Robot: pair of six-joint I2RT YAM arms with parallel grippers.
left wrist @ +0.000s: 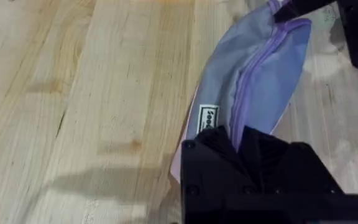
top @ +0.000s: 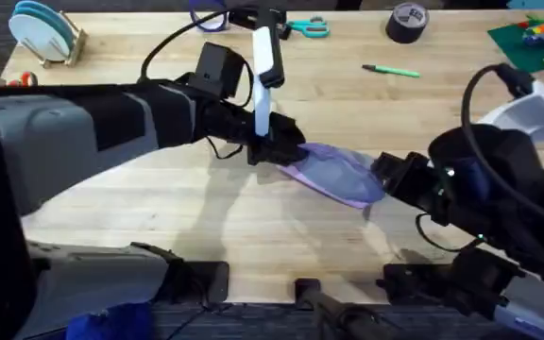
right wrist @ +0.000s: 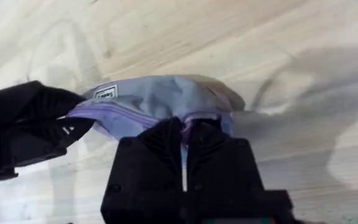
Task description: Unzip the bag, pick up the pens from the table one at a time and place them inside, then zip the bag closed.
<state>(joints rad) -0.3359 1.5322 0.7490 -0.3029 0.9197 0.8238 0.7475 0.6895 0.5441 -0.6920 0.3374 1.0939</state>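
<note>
Both grippers, left and right, pinch opposite ends of bag; zipper step underway; one green pen remains out

bag mid-table, left claw at its left end, right claw at its right, pen behind

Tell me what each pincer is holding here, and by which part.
Both hold the bag: the left pincer is shut on the end by the label, the right pincer on the opposite end, at the zipper line.
</note>
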